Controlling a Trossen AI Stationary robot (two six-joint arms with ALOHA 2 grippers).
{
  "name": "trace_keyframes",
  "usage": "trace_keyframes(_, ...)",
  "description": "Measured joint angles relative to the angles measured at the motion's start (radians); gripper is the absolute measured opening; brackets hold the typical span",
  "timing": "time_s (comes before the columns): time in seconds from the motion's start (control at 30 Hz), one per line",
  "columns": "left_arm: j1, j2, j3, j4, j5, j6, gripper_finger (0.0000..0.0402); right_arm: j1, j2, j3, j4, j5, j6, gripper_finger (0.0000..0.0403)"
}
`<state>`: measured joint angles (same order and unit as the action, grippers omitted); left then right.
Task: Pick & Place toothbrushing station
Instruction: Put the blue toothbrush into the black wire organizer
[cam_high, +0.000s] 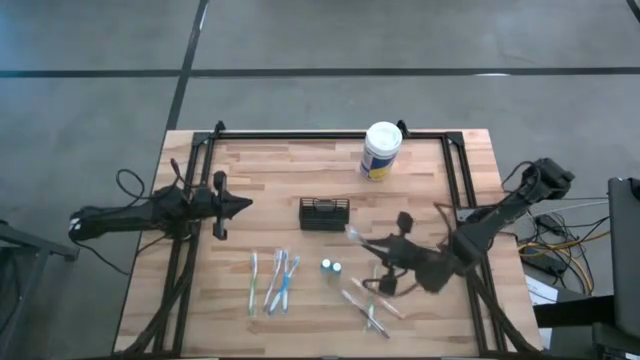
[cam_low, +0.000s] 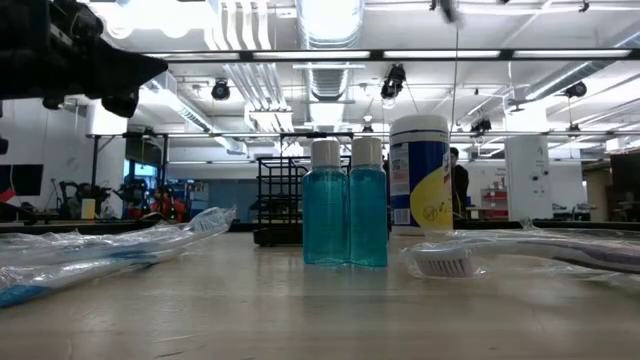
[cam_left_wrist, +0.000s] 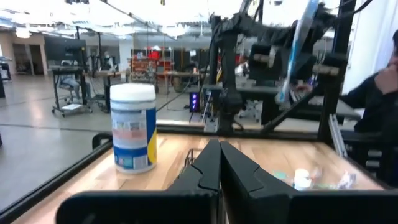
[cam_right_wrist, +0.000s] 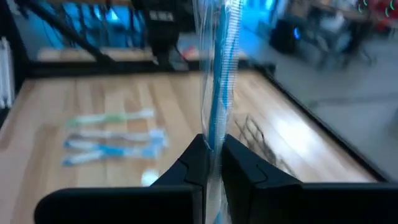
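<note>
Your right gripper (cam_right_wrist: 211, 152) is clamped on a wrapped blue toothbrush (cam_right_wrist: 217, 74), held above the table (cam_high: 300, 320) beside the mesh caddy (cam_high: 324, 213) at mid-table. Your left gripper (cam_high: 243, 204) waits, fingers closed.

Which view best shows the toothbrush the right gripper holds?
The right wrist view: the wrapped blue toothbrush stands clamped in the right gripper. The left wrist view shows it farther off; the high view only faintly; the low view not clearly.
</note>
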<state>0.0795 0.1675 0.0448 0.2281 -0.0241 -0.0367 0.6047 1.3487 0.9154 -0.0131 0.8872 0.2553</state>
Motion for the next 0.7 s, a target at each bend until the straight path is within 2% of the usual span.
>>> trace_keyframes(0.1,-0.005,0.073,0.0,0.129,0.006,0.0,0.0005,-0.078,0.013,-0.111,0.308,-0.165,-0.143,0.002)
trace_keyframes(0.2,-0.005,0.157,0.012,0.241,0.006,0.012,0.0005,-0.146,0.044,-0.161,0.465,-0.239,-0.203,0.002)
trace_keyframes(0.33,-0.005,0.292,0.098,0.245,0.006,0.013,0.0007,-0.228,0.09,-0.152,0.489,-0.299,-0.231,0.002)
trace_keyframes(0.43,-0.005,0.413,0.179,0.24,0.01,0.014,0.0026,-0.277,0.126,-0.125,0.502,-0.36,-0.259,0.002)
trace_keyframes(0.7,-0.007,0.648,0.382,0.235,0.124,0.059,0.0146,-0.327,0.198,-0.032,0.528,-0.449,-0.355,0.0026)
